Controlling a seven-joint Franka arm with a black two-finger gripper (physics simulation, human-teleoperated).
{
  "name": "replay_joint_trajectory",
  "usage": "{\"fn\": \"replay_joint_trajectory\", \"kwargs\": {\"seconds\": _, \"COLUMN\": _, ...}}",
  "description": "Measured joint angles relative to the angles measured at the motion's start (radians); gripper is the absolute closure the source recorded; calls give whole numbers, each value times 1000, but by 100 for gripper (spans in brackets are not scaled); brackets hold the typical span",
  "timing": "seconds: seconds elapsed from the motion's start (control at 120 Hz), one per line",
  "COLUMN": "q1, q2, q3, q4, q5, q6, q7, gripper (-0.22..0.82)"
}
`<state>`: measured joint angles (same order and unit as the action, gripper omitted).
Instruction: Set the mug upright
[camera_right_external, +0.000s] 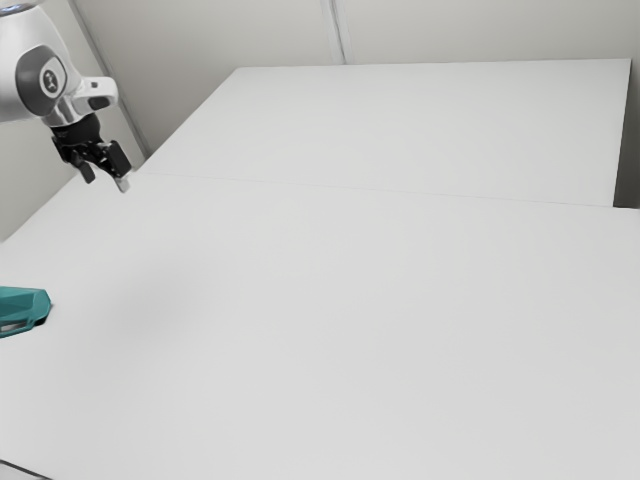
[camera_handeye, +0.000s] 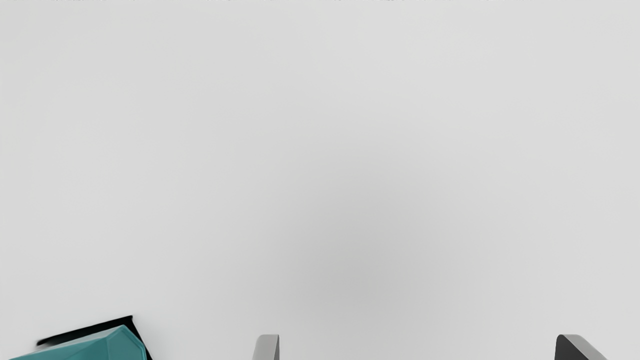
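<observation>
- The table (camera_right_external: 350, 320) is the broadest thing before you, pale and smooth; a rigid mug could slide or roll on it if nudged.
- The arm (camera_right_external: 35, 70) reaches in at the exterior view's upper left, with its hand above the table.
- Your mug is most likely the teal faceted thing (camera_right_external: 22, 308), resting on the table and cut off by the exterior view's left edge; it looks long and low, as if on its side, though you can't be sure from the part you see.
- Expect it to handle stiff and fairly light, perhaps glossy enough to slip, and brittle if it is ceramic; the flat facets should give you better purchase than the rim – take it across the body, on two opposite faces, and leave any handle free.
- The gripper (camera_right_external: 106, 179) is well apart from the teal thing and high over the table; it holds nothing and touches nothing.
- Its fingers (camera_handeye: 267, 347) stand wide open in the wrist view – bare table between them; the teal thing lies outside that gap, beyond one finger.
</observation>
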<state>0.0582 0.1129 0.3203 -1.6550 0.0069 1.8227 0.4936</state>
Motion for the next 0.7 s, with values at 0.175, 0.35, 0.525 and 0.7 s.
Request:
{"fn": "replay_joint_trajectory", "kwargs": {"seconds": 0.175, "q1": 63, "q2": -11, "q3": 42, "q4": 12, "q5": -76, "q6": 10, "q7": 14, "gripper": 0}}
{"fn": "replay_joint_trajectory", "kwargs": {"seconds": 0.35, "q1": 251, "q2": 57, "q3": 13, "q4": 85, "q5": -180, "q6": 16, "q7": 57, "gripper": 0}}
{"fn": "replay_joint_trajectory", "kwargs": {"seconds": 0.525, "q1": 418, "q2": 228, "q3": -11, "q4": 223, "q5": -269, "q6": 2, "q7": 141, "gripper": 0}}
{"fn": "replay_joint_trajectory", "kwargs": {"seconds": 0.7, "q1": 585, "q2": 334, "q3": -82, "q4": 290, "q5": -305, "q6": -13, "q7": 221, "gripper": 0}}
